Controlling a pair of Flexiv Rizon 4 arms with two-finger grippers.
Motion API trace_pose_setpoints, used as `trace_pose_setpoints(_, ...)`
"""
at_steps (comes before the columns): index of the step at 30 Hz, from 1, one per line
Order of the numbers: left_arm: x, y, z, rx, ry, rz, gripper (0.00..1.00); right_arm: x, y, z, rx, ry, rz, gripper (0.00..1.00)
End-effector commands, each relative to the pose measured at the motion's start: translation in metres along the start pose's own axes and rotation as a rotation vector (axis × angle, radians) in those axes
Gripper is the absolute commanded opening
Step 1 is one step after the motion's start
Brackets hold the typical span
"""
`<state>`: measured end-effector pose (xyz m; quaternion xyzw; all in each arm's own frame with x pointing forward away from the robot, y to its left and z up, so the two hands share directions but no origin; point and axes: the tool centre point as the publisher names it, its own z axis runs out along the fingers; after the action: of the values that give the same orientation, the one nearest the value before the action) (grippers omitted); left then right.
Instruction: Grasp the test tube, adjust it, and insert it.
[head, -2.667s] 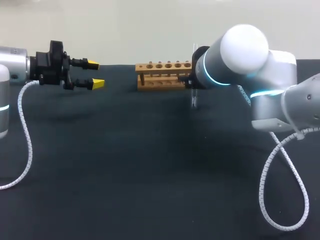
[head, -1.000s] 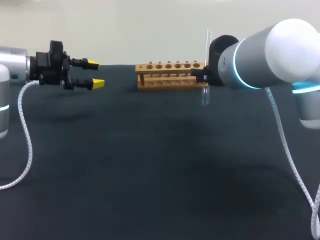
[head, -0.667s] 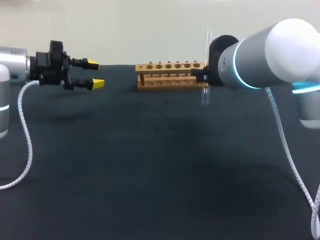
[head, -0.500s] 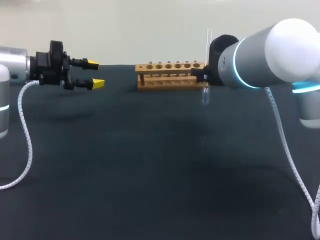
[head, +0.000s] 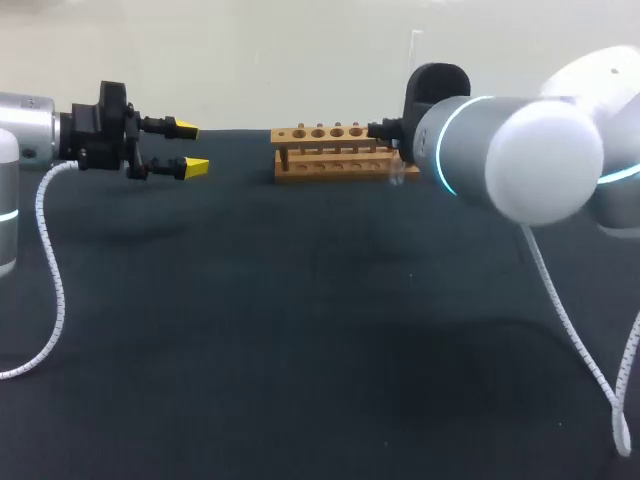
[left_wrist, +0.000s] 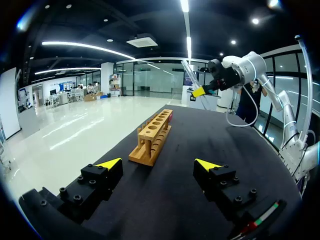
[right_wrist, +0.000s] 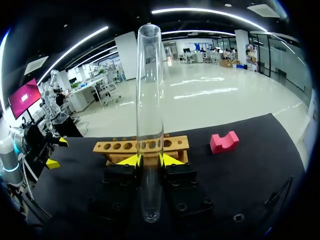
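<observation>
- Far to the left, my left arm's fingers (head: 189, 148) hang above the dark counter (head: 300, 350), spread apart and gripping nothing. The left wrist view shows the same fingers (left_wrist: 159, 165) released, their yellow tips pointing along the counter toward the rack.
- Further right, a wooden rack (head: 335, 150) with a row of holes stands near the counter's far edge. The left wrist view sees it end-on (left_wrist: 152, 140), running away from the fingers. The right wrist view sees its long side (right_wrist: 117, 146).
- Next comes the test tube (right_wrist: 150, 100), clamped between my right arm's fingers (right_wrist: 150, 160). In the right wrist view it rises upright between the yellow tips and its rounded end hangs below them, with the rack behind it.
- From the head view the right wrist hides those fingers, and only a faint sliver of the tube (head: 414, 45) shows above it, by the rack's right end.
- The left wrist view shows the tube (left_wrist: 188, 71) tilted and held in the air past the rack's far end, in no hole, with one yellow tip of the right fingers (left_wrist: 199, 92) against it.
- A pink block (right_wrist: 223, 142) lies on the counter beside the rack. Only the right wrist view shows it whole.
</observation>
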<state>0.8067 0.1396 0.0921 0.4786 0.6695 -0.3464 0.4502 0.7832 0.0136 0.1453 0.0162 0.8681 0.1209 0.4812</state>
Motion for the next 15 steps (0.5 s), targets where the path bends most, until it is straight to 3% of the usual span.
trace_pose_setpoints(1,0.001,-0.001,0.000,-0.002,-0.005,0.003,1.00,-0.002,0.002,0.008,-0.010,-0.117,0.002,0.00)
trace_pose_setpoints(15,0.001,-0.001,0.000,-0.002,-0.005,0.003,1.00,-0.029,0.010,0.026,0.076,-0.328,-0.006,0.00)
